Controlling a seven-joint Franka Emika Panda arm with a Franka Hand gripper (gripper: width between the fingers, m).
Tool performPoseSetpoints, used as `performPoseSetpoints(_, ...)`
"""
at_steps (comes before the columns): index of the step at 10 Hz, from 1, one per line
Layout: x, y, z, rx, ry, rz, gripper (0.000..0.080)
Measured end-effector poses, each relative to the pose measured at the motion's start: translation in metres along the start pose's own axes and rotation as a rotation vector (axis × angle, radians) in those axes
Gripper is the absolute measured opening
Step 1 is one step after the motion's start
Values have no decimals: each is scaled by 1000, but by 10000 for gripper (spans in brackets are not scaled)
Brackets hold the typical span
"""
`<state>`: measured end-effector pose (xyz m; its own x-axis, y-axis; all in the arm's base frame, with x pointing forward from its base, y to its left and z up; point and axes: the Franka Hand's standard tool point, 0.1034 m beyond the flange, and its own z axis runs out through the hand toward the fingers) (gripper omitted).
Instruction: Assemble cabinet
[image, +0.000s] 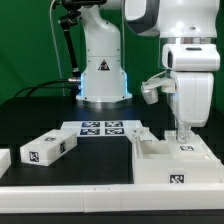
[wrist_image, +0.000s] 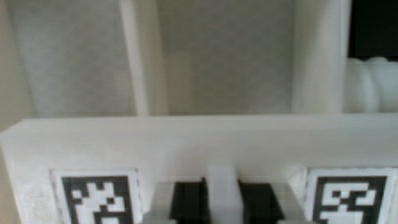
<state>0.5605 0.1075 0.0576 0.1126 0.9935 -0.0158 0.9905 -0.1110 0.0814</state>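
The white two-finger gripper points straight down onto the large white boxy plastic cabinet, fingertips at its upper edge. I cannot tell whether they grip it. 1 small white tagged drawer block lies well apart from the fingers, past the thin flat white marker board.

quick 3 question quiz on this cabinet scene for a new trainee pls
1. True or false: the loose white block lies to the exterior view's left of the marker board.
2. The gripper hangs over: A the cabinet, B the loose white block, C the marker board.
3. Fill in: the wrist view shows ___ tags on the cabinet's near face.

Key: 1 true; 2 A; 3 two.
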Motion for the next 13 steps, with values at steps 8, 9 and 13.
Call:
performPoseSetpoints(8,-4,21,1,7,-11,-71,74)
performPoseSetpoints(9,-4,21,0,6,-12,-75,74)
performPoseSetpoints(13,-2,3,-17,-8,-12,-98,576)
